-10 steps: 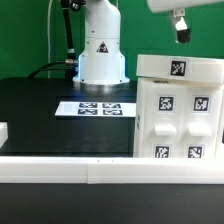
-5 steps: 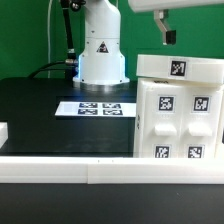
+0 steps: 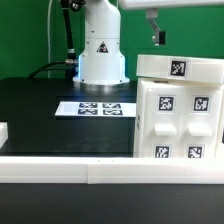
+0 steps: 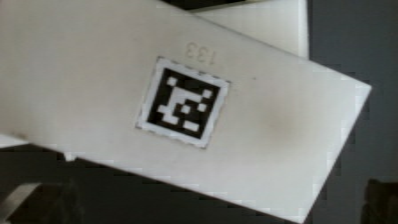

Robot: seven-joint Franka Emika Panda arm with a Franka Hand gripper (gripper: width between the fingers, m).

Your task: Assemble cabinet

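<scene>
Your cabinet (image 3: 178,108) stands at the exterior view's right, on a matte black table (image 3: 40,110). It is a large, boxy body of smooth white plastic with softly rounded edges. Its front carries small raised white panels, each printed with a square black-and-white tag. A flat white slab forms its top, with one more tag on the slab's front edge.

Your gripper (image 3: 156,35) hangs in the air above the cabinet's top, near the corner toward the exterior view's left, not touching it. You see only a dark finger tip below the white hand, but the fingers are parted.

In the wrist view, a smooth white panel (image 4: 196,100) fills most of the picture, tilted, with one crisp square tag on it.

The marker board (image 3: 98,108), thin and flat, lies on the table before the arm's glossy white base (image 3: 100,50). A white rail (image 3: 70,170) runs along the table's near edge.
</scene>
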